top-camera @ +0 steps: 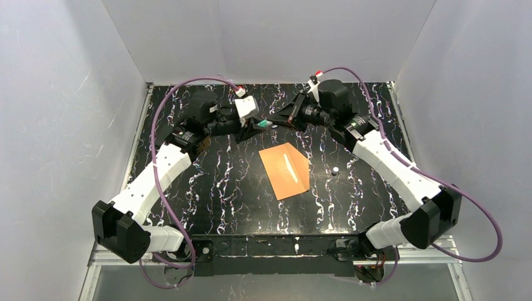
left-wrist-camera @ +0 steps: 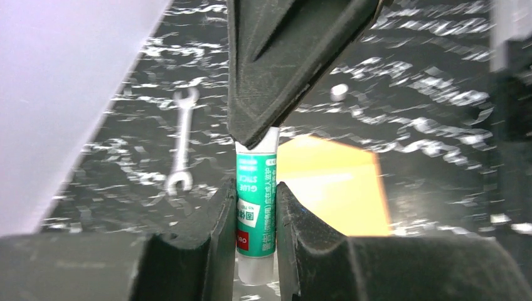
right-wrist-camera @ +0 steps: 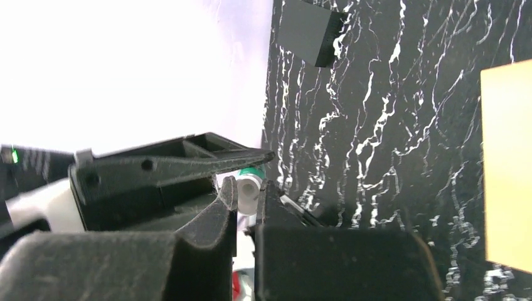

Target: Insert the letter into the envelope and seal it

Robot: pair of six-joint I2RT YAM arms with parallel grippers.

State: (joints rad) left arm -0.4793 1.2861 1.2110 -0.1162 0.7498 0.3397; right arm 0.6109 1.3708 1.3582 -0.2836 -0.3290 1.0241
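The orange-brown envelope (top-camera: 286, 170) lies flat in the middle of the table with a pale streak across it. It also shows in the left wrist view (left-wrist-camera: 332, 188) and at the right edge of the right wrist view (right-wrist-camera: 508, 163). The letter is not in view. My left gripper (top-camera: 254, 128) is shut on a green glue stick (left-wrist-camera: 256, 200), held above the table behind the envelope. My right gripper (top-camera: 276, 119) meets it there and is shut on the stick's white end (right-wrist-camera: 248, 191).
A small white cap (top-camera: 335, 170) lies on the table right of the envelope and also shows in the left wrist view (left-wrist-camera: 339, 92). A silver wrench (left-wrist-camera: 182, 144) lies on the marbled table. A dark block (right-wrist-camera: 307, 31) sits near the white wall.
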